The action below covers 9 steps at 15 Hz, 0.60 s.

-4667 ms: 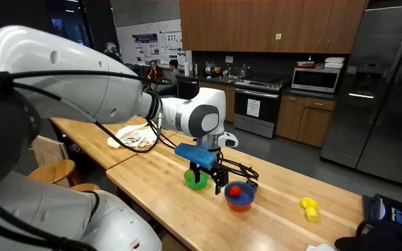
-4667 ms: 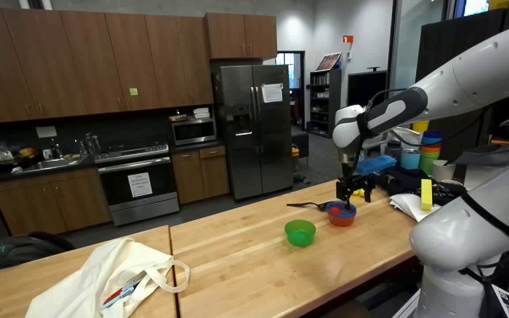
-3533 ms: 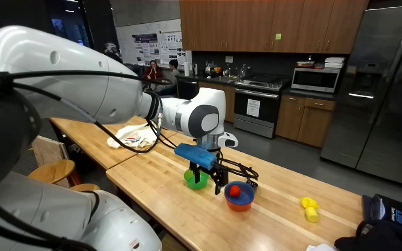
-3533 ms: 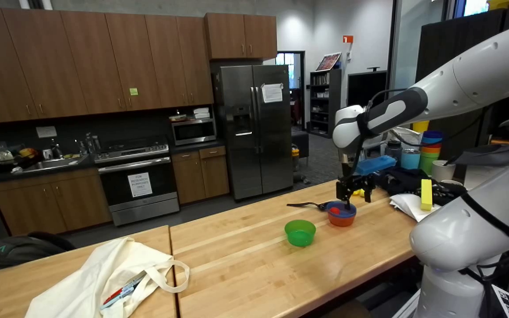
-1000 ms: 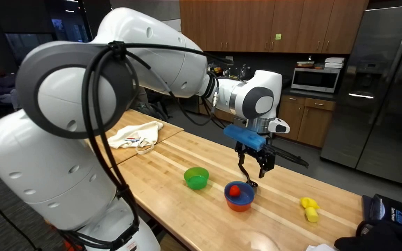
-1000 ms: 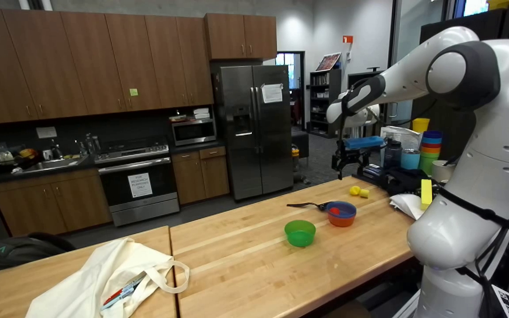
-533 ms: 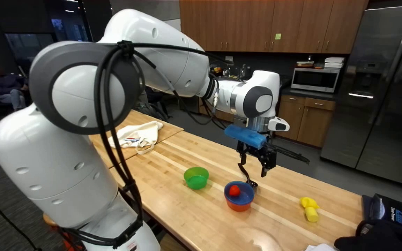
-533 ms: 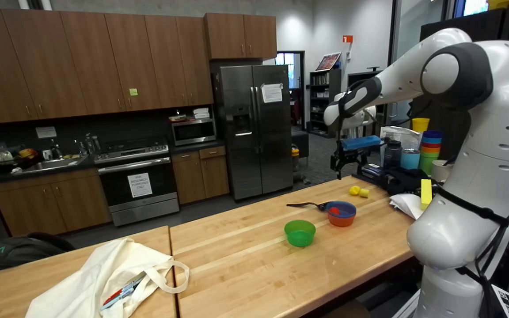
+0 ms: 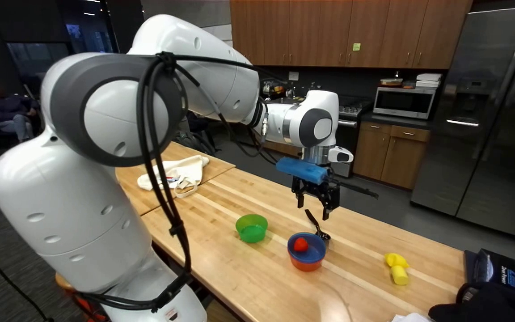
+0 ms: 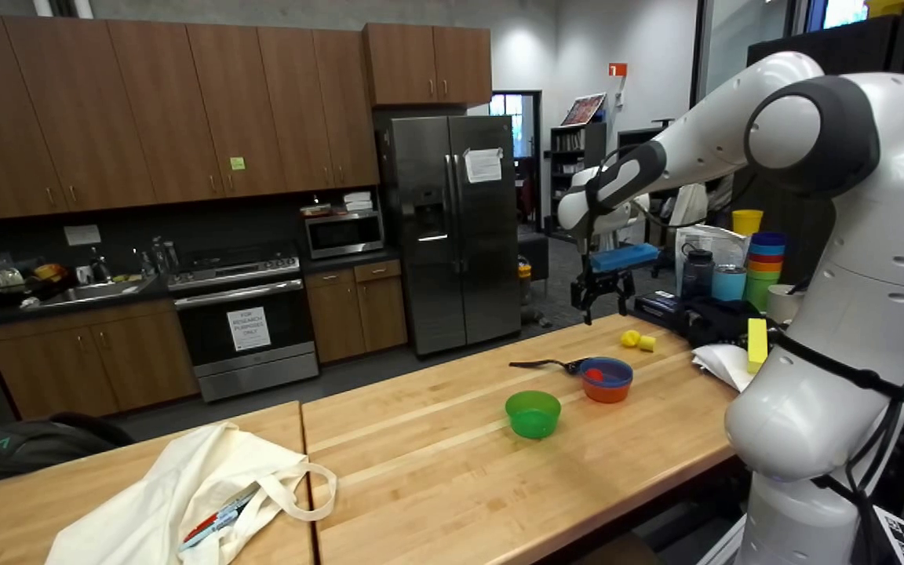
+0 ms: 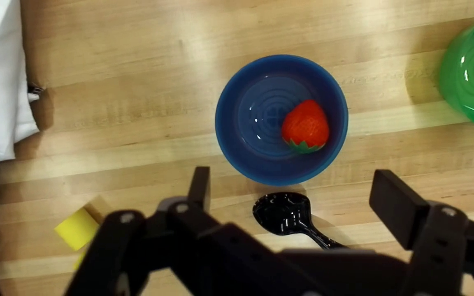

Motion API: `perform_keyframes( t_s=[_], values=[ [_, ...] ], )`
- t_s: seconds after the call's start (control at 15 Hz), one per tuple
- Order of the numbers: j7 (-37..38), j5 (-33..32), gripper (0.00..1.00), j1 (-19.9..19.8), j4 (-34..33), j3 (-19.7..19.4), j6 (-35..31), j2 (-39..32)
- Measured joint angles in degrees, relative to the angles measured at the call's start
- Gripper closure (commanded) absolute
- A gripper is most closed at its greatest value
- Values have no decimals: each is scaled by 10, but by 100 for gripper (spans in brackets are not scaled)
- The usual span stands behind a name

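- Gripper (image 9: 313, 212) has, in the last instant, slid sideways toward the end of the bench (image 10: 452, 486) where the cloth bag (image 10: 162, 494) lies. Some seconds back it hung lower, close by the bowls; since then it has swung over toward the fridge (image 10: 452, 227).
- Released: fingers (image 11: 399, 209) spread wide, nothing between them, hanging above the bench.
- Nearest below: black spoon (image 11: 283, 213), lying on the bench. Wrist view, looking down, puts its head in the gap between the fingers; part of the handle is hidden there.
- Spoon itself unmoved. Head just beside the blue bowl (image 11: 261, 131); touching or not, cannot say.
- Blue bowl sits over an orange bowl (image 9: 306, 267), apparently nested. Strawberry (image 11: 306, 125) inside, over to one side; same spot as before.
- Green bowl (image 10: 533, 428) stands apart from that pair, unshifted.
- Yellow cylinder (image 9: 399, 276) and yellow lump (image 9: 396, 260) together, well apart from the bowls, likewise unshifted.
- My reading: only the gripper's place has changed. Nothing taken up or set down; the spoon is now closest to the fingers.
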<state>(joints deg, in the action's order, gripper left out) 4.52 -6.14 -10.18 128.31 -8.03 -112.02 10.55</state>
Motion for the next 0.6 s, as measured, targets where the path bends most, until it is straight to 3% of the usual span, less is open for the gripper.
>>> perform_keyframes(
  t_s=[0.2,0.33,0.6],
  values=[
    [0,0,54,0,0,0,0,0],
    [0,0,15,0,0,-1,0,0],
    [0,0,2,-2,0,-2,0,0]
  ],
)
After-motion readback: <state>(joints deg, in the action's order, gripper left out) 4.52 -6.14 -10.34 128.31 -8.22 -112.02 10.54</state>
